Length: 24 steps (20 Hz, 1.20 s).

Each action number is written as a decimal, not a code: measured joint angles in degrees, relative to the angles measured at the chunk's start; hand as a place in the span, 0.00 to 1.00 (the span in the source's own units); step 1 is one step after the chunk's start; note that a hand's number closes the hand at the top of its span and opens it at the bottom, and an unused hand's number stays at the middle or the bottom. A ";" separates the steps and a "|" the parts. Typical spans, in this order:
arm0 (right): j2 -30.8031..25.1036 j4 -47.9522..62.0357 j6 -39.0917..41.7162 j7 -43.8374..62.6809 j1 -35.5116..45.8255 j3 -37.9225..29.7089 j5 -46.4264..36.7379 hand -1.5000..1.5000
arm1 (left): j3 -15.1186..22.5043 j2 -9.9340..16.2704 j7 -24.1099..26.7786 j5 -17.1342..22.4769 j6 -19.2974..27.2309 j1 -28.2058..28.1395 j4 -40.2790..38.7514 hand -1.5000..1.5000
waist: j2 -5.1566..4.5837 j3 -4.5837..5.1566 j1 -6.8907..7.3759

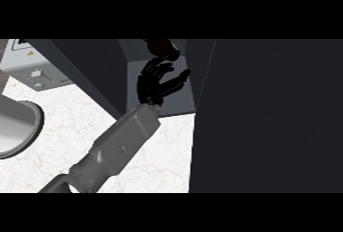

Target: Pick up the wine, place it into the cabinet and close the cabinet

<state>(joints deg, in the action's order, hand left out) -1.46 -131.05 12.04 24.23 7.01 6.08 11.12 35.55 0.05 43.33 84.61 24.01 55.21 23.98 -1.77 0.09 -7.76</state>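
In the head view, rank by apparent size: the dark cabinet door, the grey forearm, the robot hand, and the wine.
1. Cabinet door, though it stands nearest the camera.
2. Forearm.
3. Robot hand, open, reaching into the cabinet.
4. Wine, only partly visible, so its true size is unsure.

1. One grey forearm point(120, 147) enters from the lower edge at the left of the head view and slants up and to the right.
2. At its end is a black hand point(153, 86), raised well above the wrist with the palm side showing.
3. Its fingers point(157, 68) are spread and only slightly bent, pointing upward.
4. The thumb point(179, 79) sticks out to the right, apart from the fingers.
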 measured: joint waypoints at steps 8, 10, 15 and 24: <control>0.00 -0.40 -0.31 0.70 -0.08 0.12 0.04 0.00 | 2.32 -0.03 0.52 3.32 1.74 2.36 -2.02 0.00 | -0.05 0.00 -0.03; -0.24 -0.42 -0.31 0.92 0.50 -0.46 0.50 0.00 | 3.30 -0.03 0.77 3.12 2.05 2.95 -3.31 0.00 | -0.14 -0.02 0.04; -0.20 -0.05 0.04 0.16 -0.21 -0.49 0.60 0.00 | 6.75 -0.04 0.77 1.37 4.13 5.15 -5.29 0.00 | -0.14 -0.06 0.22; -0.10 0.37 -0.34 0.28 0.20 -0.74 0.42 0.00 | 10.13 -0.04 3.26 1.46 5.66 5.50 -3.01 0.00 | 0.14 -0.04 1.23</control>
<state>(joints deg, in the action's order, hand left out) -1.56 -130.68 11.70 24.51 7.21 5.34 11.55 45.68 0.00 46.60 86.07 29.66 60.71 20.97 -1.63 0.05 -6.53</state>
